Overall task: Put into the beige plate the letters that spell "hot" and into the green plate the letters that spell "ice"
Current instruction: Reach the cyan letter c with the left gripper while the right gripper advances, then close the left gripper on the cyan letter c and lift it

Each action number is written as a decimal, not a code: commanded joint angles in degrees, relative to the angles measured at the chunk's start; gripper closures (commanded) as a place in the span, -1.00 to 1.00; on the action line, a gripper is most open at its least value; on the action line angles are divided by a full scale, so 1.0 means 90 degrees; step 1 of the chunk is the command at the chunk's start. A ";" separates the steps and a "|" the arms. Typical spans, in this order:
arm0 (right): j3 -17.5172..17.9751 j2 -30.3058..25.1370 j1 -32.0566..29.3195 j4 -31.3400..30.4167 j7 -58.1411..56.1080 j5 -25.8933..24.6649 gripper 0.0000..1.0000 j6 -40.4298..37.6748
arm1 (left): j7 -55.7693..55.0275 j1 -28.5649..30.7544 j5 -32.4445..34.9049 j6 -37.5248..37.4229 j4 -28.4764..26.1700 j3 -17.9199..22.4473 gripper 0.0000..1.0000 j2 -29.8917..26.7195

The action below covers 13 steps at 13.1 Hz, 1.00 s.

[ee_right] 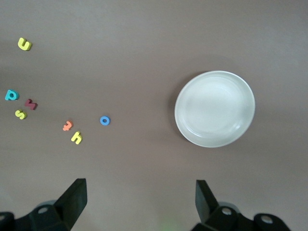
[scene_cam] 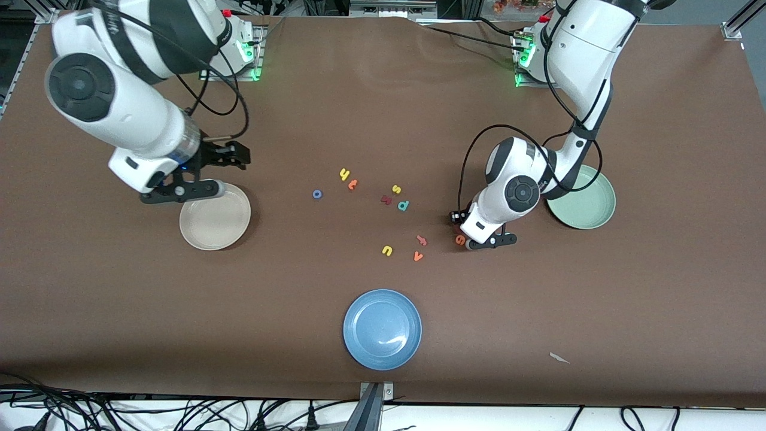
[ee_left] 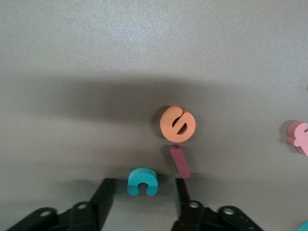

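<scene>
We start at the right arm's end of the table. The right gripper [scene_cam: 197, 173] hangs over the rim of the beige plate [scene_cam: 216, 227], its jaws spread wide with nothing between them, and this arm is moving. The plate holds no letters yet.

Toward the middle lie the blue "o" [scene_cam: 317, 194], the yellow "h" [scene_cam: 344, 174] and the orange "t" [scene_cam: 352, 184], the last two just beside each other. We judge that the right arm is the nearer one for these three.

Next come the letters that are not wanted: the yellow "s" [scene_cam: 396, 189], the dark red "k" [scene_cam: 386, 200], the teal "p" [scene_cam: 403, 206], the yellow "u" [scene_cam: 387, 251] and the orange "v" [scene_cam: 418, 257]. The blue plate [scene_cam: 359, 353] sits nearest the front camera.

The left gripper [ee_left: 143, 202] is low at the table beside the green plate [scene_cam: 592, 209], which is also empty. It is unclenched, and the teal "c" [ee_left: 142, 181] sits squarely between its fingers [ee_left: 103, 197] with a gap on each side. The c's opening faces the gripper's palm. The dark red "i" [ee_left: 180, 161] lies just beside one finger, its long axis running slantwise away from it toward the orange "e" [ee_left: 177, 124], which it nearly touches. We judge that closing could nudge this bar.

We see no brand or label to read; the only writing is the toy letters themselves.
</scene>
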 commanded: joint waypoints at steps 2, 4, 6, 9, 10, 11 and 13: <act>0.0286 -0.0043 0.0094 -0.0872 0.0129 0.0304 -0.99 0.1136 | -0.0110 -0.0062 -0.0061 0.0110 -0.0054 0.0039 0.12 -0.0017; 0.0452 -0.0190 0.0094 -0.1517 0.0178 0.0325 -0.99 0.1733 | -0.0110 -0.0062 -0.0061 0.0110 -0.0054 0.0039 0.22 -0.0017; 0.0599 -0.0230 0.0094 -0.1918 0.0401 0.0325 -0.99 0.2144 | -0.0110 -0.0053 -0.0061 0.0110 -0.0054 0.0039 0.61 -0.0037; 0.0941 -0.0249 0.0094 -0.2679 0.0549 0.0296 -0.99 0.3041 | -0.0091 0.0006 -0.0061 0.0042 -0.0044 0.0049 1.00 -0.0163; 0.1000 -0.0336 0.0094 -0.3020 0.0559 0.0266 -0.99 0.3383 | -0.0072 0.0045 -0.0061 0.0022 -0.0044 0.0049 1.00 -0.0232; 0.1106 -0.0434 0.0094 -0.3381 0.0607 0.0257 -0.99 0.3763 | -0.0062 0.0065 -0.0061 -0.0065 -0.0044 0.0068 1.00 -0.0329; 0.1156 -0.0464 0.0094 -0.3726 0.0784 0.0208 -0.99 0.4117 | 0.0035 0.0336 -0.0051 -0.0628 0.0005 0.0069 1.00 -0.0699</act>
